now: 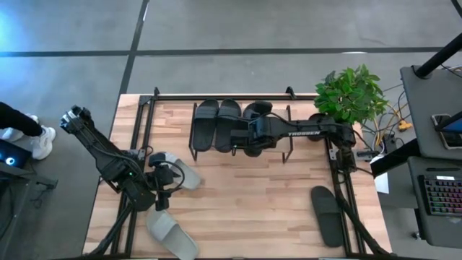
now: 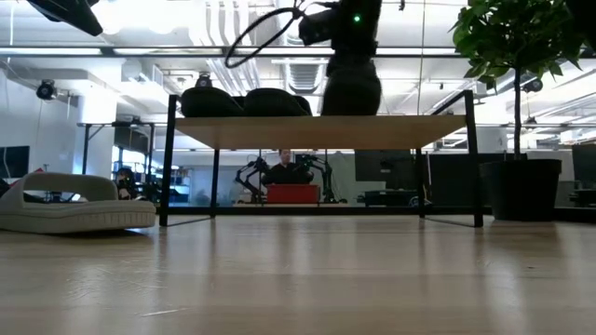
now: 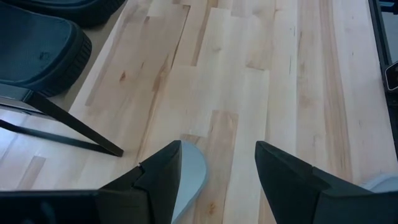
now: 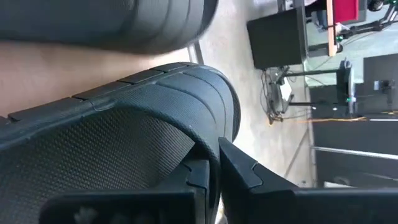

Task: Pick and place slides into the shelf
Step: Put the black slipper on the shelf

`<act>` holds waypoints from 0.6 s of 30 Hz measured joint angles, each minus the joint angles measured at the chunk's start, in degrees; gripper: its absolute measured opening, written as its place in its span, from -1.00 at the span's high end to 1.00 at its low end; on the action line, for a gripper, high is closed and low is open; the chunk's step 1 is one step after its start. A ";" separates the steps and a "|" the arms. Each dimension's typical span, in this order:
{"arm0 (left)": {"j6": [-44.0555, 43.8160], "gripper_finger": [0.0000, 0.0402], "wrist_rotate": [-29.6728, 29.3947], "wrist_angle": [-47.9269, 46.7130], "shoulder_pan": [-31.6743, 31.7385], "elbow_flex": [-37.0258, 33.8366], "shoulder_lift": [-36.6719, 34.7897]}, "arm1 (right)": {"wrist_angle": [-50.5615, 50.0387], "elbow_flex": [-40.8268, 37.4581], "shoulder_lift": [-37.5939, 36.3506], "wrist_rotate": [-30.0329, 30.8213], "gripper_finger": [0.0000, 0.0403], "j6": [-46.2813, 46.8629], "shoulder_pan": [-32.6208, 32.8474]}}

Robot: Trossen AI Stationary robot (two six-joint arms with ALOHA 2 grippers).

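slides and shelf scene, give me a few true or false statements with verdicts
1. The right gripper is shut on a dark grey rubber slide at the low wooden-topped shelf. True.
2. All slides are on the shelf. False: two light grey slides and one dark slide lie on the table.
3. The left gripper is open. True.
4. The left gripper holds a slide. False: nothing is between its fingers.
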 joint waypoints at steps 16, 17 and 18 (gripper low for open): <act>-1.33 0.06 0.03 -0.02 0.00 0.00 0.02 | 2.93 -1.66 0.09 -2.38 0.30 0.60 -0.55; -1.33 0.06 0.04 -0.02 0.00 0.00 0.02 | 2.37 -1.30 0.11 -2.48 0.26 0.78 -0.55; -1.33 0.06 0.04 -0.02 -0.01 0.00 0.02 | 1.86 -0.87 0.13 -2.51 0.23 1.20 -0.55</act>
